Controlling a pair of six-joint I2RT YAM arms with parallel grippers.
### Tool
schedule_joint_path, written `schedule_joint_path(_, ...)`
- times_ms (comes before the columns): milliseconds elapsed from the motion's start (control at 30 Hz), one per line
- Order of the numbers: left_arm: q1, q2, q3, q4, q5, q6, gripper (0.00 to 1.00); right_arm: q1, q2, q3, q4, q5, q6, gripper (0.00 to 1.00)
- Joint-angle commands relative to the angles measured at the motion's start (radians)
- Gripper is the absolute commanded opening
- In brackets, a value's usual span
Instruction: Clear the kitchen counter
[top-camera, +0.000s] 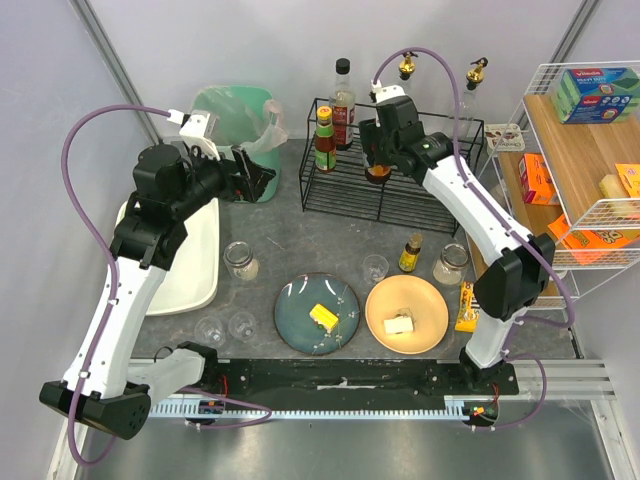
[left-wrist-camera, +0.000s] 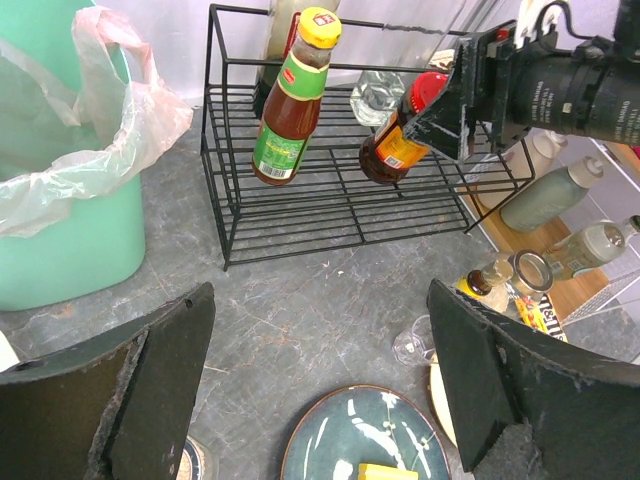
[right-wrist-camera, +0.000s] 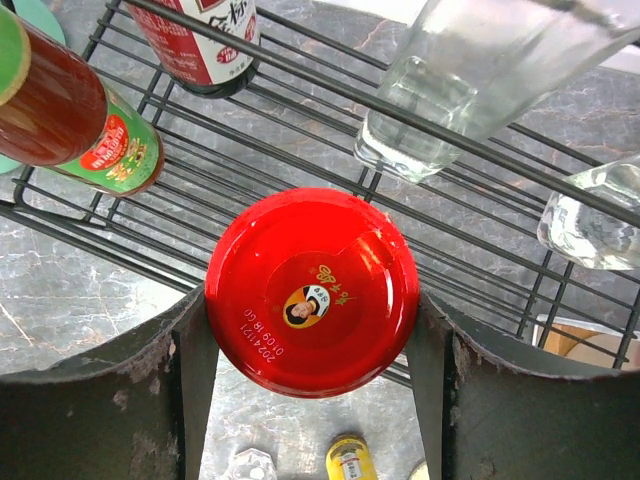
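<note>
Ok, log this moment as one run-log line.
right gripper: shut on red-lidded jar at black wire rack | left gripper: open, empty, above kitchen counter | uncleared: teal plate, tan plate

A red-lidded jar (right-wrist-camera: 312, 290) sits between the fingers of the right gripper (right-wrist-camera: 310, 335), at the front edge of a black wire rack (right-wrist-camera: 300, 130). Left of that gripper: a green-labelled sauce bottle (right-wrist-camera: 60, 110). Ahead of it: a dark bottle (right-wrist-camera: 200, 40) and a clear glass bottle (right-wrist-camera: 470, 70). Ahead-left of the left gripper (left-wrist-camera: 315, 320): a green bin (left-wrist-camera: 60, 230), bag-lined. Low between its fingers in the wrist view: a blue plate (left-wrist-camera: 340, 440) with a yellow piece (left-wrist-camera: 388, 470).
</note>
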Motion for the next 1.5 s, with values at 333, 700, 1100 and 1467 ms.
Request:
schedule_joint_path(333,-0.001,-0.038,0.005,0.008,-0.025,0.034,0.93,-0.008,0.038,0.093,0.047,0.036,0.023,0.52)
schedule_joint_path(700,-0.001,-0.041,0.002,0.008,-0.022,0.031,0.93,-0.014,0.027,0.095,0.038,0.056,0.014,0.84)
schedule_joint_path(1100,-0.001,-0.042,0.002,0.008,-0.020,0.028,0.93,-0.016,-0.053,0.090,0.022,0.019,-0.003,0.95)
schedule_joint_path(1467,-0.001,-0.021,-0.003,0.020,0.010,0.020,0.93,-0.016,-0.339,-0.213,-0.140,-0.059,0.032,0.95)
